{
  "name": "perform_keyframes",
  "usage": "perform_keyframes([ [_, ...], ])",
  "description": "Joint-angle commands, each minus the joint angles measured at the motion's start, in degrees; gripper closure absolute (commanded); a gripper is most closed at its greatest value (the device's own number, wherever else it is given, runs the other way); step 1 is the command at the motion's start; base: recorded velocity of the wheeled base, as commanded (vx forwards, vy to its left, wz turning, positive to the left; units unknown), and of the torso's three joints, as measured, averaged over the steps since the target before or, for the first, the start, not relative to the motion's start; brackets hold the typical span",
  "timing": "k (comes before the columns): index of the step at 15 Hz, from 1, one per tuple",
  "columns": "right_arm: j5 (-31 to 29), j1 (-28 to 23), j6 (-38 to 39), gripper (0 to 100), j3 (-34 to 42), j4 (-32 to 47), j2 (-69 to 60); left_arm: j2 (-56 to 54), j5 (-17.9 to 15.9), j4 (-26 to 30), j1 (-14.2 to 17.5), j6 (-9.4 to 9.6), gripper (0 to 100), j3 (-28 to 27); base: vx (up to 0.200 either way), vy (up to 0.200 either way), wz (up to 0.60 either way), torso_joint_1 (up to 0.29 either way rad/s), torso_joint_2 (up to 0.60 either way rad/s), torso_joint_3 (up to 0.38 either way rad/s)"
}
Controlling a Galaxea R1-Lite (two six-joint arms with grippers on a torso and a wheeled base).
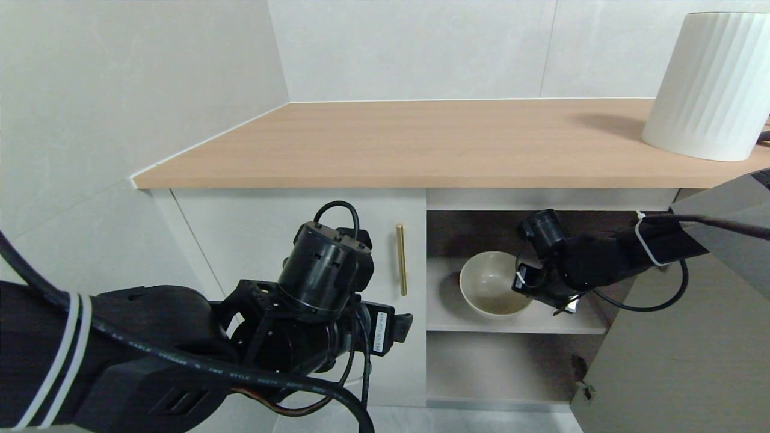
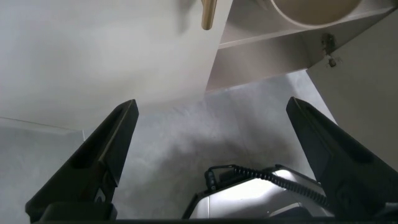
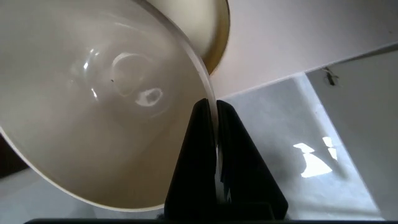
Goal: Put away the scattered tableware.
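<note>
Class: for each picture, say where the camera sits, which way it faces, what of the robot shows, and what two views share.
Head view: on the head, facing forward and down at the cabinet; both arms show.
Left wrist view: on the left wrist, facing the floor through the open left claw.
Right wrist view: on the right wrist, facing into the bowl, rim clamped in the right claw.
Shared: all show the bowl; head and left wrist views share the gold handle.

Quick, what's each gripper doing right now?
Left gripper: open, holding nothing.
Right gripper: shut on the rim of the bowl.
</note>
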Motion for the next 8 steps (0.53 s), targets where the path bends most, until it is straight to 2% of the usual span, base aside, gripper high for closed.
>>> perform_keyframes([
  [1,-0.12,-0.18,0.91,100,-0.27,-0.25,0.24,-0.10,0.02,-0.03,0.01,0.01,0,-0.06,0.000,0.000,0.00,0.000,0.00,0.000],
  [8,-1.70,-2.03,1.00,100,-2.73,-1.39,3.40,-0.01,0.02,-0.03,0.01,-0.08,0,-0.06,0.000,0.000,0.00,0.000,0.00,0.000],
])
